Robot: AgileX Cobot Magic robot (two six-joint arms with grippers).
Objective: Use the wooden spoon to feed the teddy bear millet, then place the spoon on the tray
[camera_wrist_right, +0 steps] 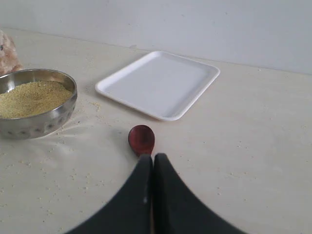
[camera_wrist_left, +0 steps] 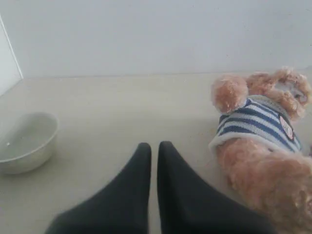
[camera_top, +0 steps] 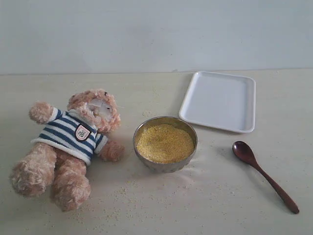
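The teddy bear (camera_top: 73, 147) lies on its back at the left of the table, in its striped sweater. Beside it stands the metal bowl (camera_top: 161, 168), heaped with millet (camera_top: 165, 143). The white tray (camera_top: 220, 100) is behind it on the right, with nothing on it. The wooden spoon (camera_top: 264, 174) lies on the table at the front right. No gripper shows in the exterior view. My right gripper (camera_wrist_right: 153, 157) is shut and holds nothing; the spoon (camera_wrist_right: 141, 140) bowl shows just past its tips, and the handle is hidden behind them. My left gripper (camera_wrist_left: 154, 145) is shut near the bear (camera_wrist_left: 263, 136).
Stray millet grains are scattered on the table round the bowl (camera_wrist_right: 39, 124) and near the tray (camera_wrist_right: 158, 83). A pale ceramic bowl (camera_wrist_left: 27, 141) sits off to the side in the left wrist view. A plain wall closes off the back.
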